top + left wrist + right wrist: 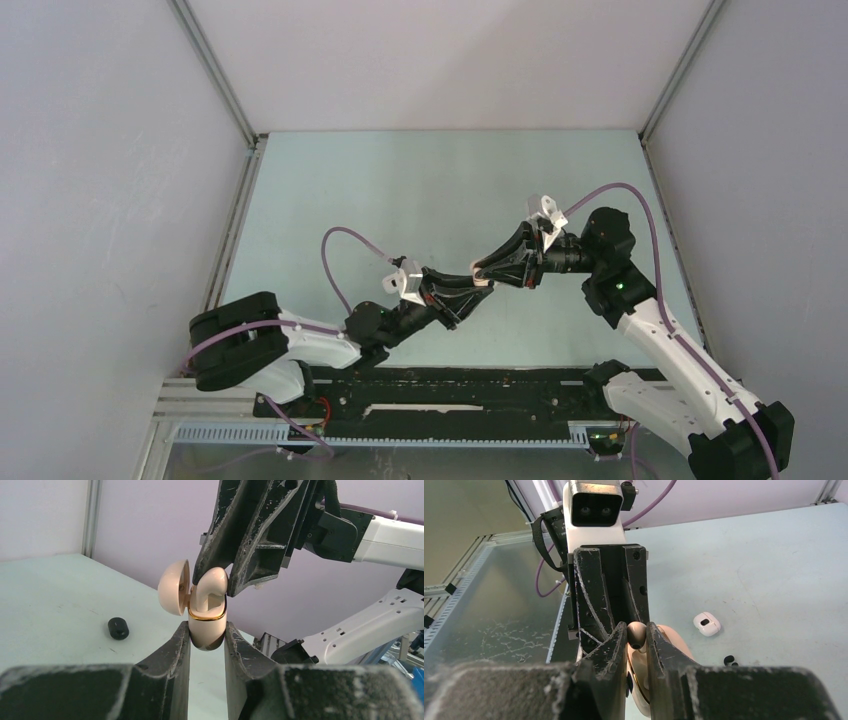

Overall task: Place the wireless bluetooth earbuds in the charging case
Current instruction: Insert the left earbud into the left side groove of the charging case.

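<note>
- Left hand (207, 632) is clenching the open beige charging case (206, 622).
- Right hand (637, 631) is pinching a beige earbud (209, 586) at the case's mouth.
- Black earbud (118, 628) is lying on the tabletop (60, 595), left of the case.

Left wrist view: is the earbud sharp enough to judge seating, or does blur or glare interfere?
Left wrist view: earbud and open case sharp, soft even light, no glare; only the left claw near the lens blurs. Right wrist view: right claw blurred close up, earbud clear. Top view: even light, case nearly hidden.
</note>
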Robot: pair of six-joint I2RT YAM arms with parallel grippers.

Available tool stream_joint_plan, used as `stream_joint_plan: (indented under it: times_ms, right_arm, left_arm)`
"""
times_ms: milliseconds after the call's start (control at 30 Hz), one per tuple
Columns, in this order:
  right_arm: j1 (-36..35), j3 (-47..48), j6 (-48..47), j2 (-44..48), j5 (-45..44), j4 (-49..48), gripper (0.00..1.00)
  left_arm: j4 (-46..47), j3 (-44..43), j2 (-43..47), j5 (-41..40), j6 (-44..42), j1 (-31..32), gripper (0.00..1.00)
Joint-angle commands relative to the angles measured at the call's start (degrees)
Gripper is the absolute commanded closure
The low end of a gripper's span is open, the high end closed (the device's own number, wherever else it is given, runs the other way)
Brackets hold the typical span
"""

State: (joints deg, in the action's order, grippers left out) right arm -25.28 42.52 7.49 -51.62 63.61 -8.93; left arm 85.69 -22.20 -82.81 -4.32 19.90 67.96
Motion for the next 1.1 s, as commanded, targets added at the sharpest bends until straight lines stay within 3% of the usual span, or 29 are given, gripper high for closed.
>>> stream_joint_plan:
  times_ms: [0,667,1067]
  right_arm:
    - [0.15,-0.16,-2.04,-0.25,-1.26,1.23,0.93]
    - [1.03,-0.16,-2.26,0.34,-0.64,0.89,0.61]
    - [5.22,6.65,10.06,2.37,10.94,-4.89,0.53]
  left_arm:
    - [5.51,-0.01,3.19,-0.57,-1.7,-0.11,1.0]
    - [5.45,-0.13,2.17,0.89,-0.92,-0.11,1.0]
    - [5.46,-0.1,0.56,1.62,-0.39,-0.11,1.0]
